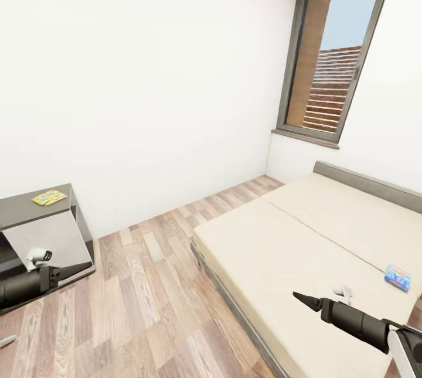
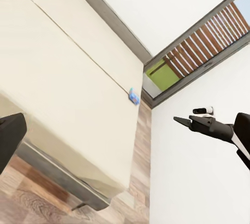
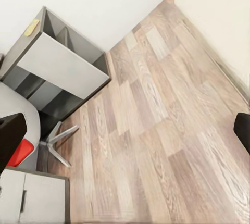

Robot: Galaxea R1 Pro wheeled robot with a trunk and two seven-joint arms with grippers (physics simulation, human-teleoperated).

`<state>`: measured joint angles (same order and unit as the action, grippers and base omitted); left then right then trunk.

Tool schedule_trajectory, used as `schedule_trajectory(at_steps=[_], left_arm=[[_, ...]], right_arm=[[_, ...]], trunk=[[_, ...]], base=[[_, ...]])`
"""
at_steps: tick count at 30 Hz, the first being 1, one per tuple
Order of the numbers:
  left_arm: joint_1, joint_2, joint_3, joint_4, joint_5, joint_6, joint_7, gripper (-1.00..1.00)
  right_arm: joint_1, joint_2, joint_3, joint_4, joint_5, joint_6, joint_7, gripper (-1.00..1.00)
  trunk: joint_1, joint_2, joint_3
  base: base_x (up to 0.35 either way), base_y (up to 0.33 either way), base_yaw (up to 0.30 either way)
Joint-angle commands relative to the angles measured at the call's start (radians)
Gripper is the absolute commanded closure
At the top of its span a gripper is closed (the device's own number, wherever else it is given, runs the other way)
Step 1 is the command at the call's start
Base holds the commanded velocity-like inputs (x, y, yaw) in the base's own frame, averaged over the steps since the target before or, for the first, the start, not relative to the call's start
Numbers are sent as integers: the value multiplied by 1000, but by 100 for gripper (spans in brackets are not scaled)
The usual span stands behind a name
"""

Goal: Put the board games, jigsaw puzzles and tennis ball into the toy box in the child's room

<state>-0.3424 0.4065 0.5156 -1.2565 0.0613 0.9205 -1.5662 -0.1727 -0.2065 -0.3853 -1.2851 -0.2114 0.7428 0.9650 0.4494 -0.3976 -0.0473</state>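
No legible text; blue game box on bed, print unreadable.

**Count of what shows**

One bed with a beige cover. One small blue board game lying on it. One multicoloured jigsaw puzzle on one dark-grey side desk. Two tall dark-framed windows. Two robot arms, one left pincer and one right pincer. One chair with a red seat beside the desk.

Dark-framed windows, grey side desk
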Motion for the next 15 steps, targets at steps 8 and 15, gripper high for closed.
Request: schedule_trajectory(at_steps=[8,15], left_arm=[[-1,0,0,0,-1,9,-5,-100],[-1,0,0,0,-1,9,-5,-100]], right_arm=[[-1,1,0,0,-3,6,1,-100],[-1,1,0,0,-3,6,1,-100]], trunk=[[1,-2,-9],[1,-2,-15]], base=[[-112,0,259],[-128,0,257]])
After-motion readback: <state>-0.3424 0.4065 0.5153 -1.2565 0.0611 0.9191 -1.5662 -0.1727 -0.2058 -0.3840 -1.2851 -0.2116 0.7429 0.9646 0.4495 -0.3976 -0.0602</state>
